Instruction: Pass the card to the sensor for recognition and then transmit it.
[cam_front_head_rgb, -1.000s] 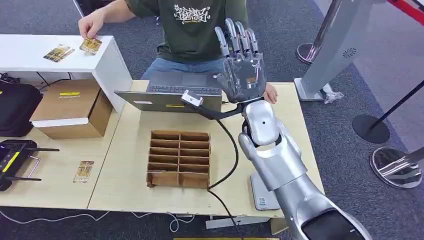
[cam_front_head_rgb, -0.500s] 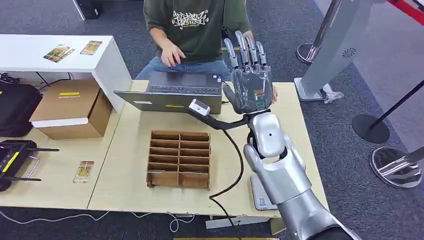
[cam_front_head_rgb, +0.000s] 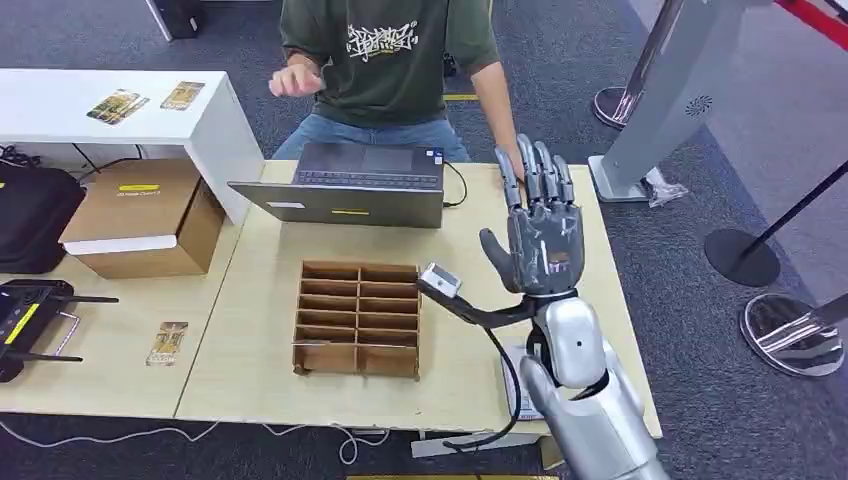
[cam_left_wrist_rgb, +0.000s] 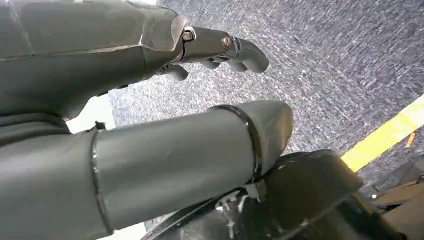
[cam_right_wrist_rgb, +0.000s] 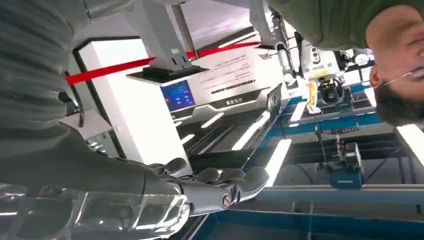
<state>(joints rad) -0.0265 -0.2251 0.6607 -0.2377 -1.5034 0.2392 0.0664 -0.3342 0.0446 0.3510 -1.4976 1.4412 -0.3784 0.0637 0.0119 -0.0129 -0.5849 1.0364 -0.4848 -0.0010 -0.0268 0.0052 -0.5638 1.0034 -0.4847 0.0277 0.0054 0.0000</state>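
Since the earlier frames the right hand (cam_front_head_rgb: 540, 235) had drawn back from above the laptop (cam_front_head_rgb: 345, 185) toward the robot and stood raised over the table's (cam_front_head_rgb: 255, 375) right part, palm away from the camera, fingers straight and apart, nothing in it. The person (cam_front_head_rgb: 385, 60) had pulled the arm off the white shelf (cam_front_head_rgb: 60, 105) and held that hand up by the chest. 1 card (cam_front_head_rgb: 167, 343) lay flat on the table, left of the cardboard divider tray (cam_front_head_rgb: 358, 318) and well apart from the right hand; more cards (cam_front_head_rgb: 118, 104) lay on the white shelf. In the left wrist view the left hand (cam_left_wrist_rgb: 150, 100) hung over grey carpet, fingers loosely parted around nothing.
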